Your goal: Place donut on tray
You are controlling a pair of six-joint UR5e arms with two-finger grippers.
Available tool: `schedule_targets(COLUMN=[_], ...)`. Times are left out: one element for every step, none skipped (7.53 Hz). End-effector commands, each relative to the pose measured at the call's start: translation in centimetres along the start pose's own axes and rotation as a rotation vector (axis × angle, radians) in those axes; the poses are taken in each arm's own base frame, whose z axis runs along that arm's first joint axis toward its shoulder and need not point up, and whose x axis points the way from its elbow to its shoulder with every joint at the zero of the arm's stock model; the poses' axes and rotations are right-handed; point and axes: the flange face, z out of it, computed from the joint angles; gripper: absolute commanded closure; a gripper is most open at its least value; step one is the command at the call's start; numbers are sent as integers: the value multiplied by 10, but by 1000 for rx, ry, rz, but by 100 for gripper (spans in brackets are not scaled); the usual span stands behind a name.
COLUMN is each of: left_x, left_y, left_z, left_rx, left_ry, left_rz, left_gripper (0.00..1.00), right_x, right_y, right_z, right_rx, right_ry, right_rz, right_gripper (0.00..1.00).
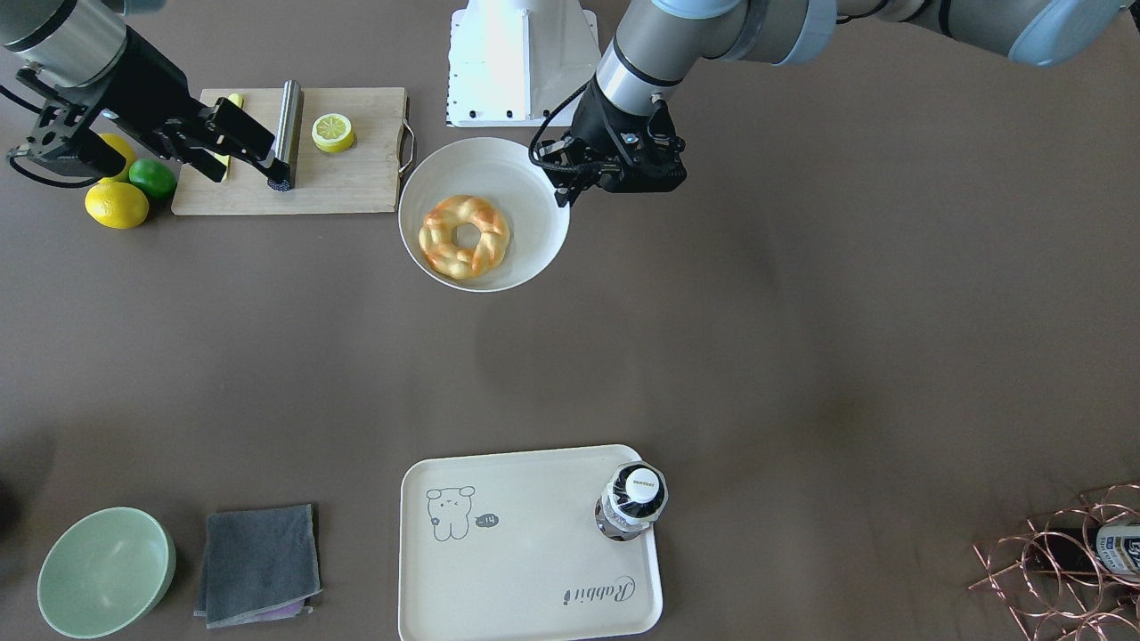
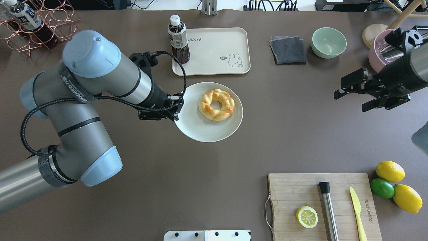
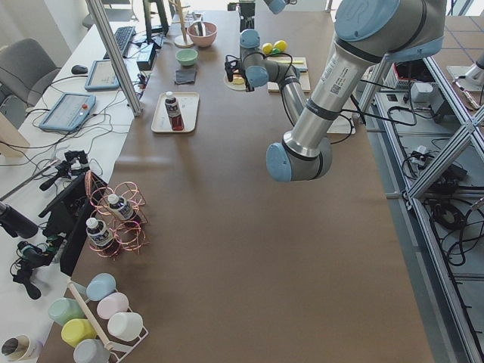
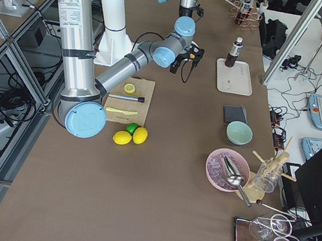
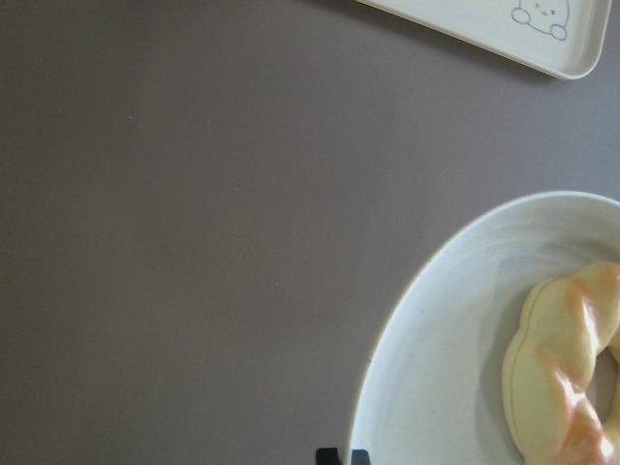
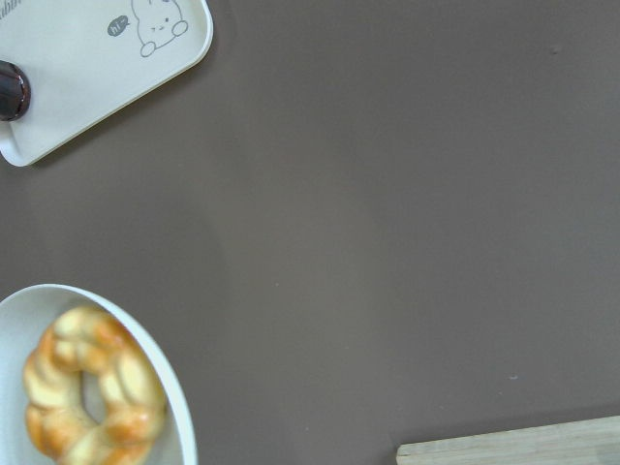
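The donut [image 1: 464,236] [image 2: 216,104], a braided golden ring, lies on a round white plate [image 1: 525,187] [image 2: 200,129] above mid-table. The cream rabbit tray [image 1: 534,552] [image 2: 214,47] lies beyond the plate, a dark bottle [image 1: 631,503] [image 2: 179,40] standing on one corner. My left gripper [image 1: 563,194] [image 2: 176,115] is shut on the plate's rim, beside the donut, holding the plate up. The left wrist view shows the donut [image 5: 567,368] and a tray corner [image 5: 504,29]. My right gripper [image 1: 254,165] [image 2: 347,100] is open and empty, high over the table's right side.
A wooden cutting board [image 2: 294,190] holds a lemon half [image 2: 307,216], a steel rod [image 2: 329,211] and a yellow knife [image 2: 357,209]. Lemons and a lime [image 2: 382,187] lie beside it. A grey cloth [image 2: 288,49], a green bowl [image 2: 328,42] and a copper wire rack [image 2: 36,30] stand at the far side.
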Motion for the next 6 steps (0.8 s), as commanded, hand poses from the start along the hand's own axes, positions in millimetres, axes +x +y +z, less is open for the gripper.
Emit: schedule_targets(left_x=[23,25,28,34,35,37], left_y=[25,31,39,46,46,49], left_z=[2,6,9,12,10,4], left_rx=[-3,20,54,71,75,75], left_ry=[26,30,36,42,46,59], left_rz=[-11,-5,6,15,17,21], left_gripper=[100,100,100,100,100,100], right_x=[-34,-36,-36,-36,-37,-38], right_y=[31,33,36,39,43,46], right_z=[32,35,40,43,47,50], right_rx=[15,13,2,-6,-14,-18], right_ry=[-4,-3,1,4,6,8], right_rz=[8,6,3,7,3,13], right_gripper=[0,0,1,1,2,2])
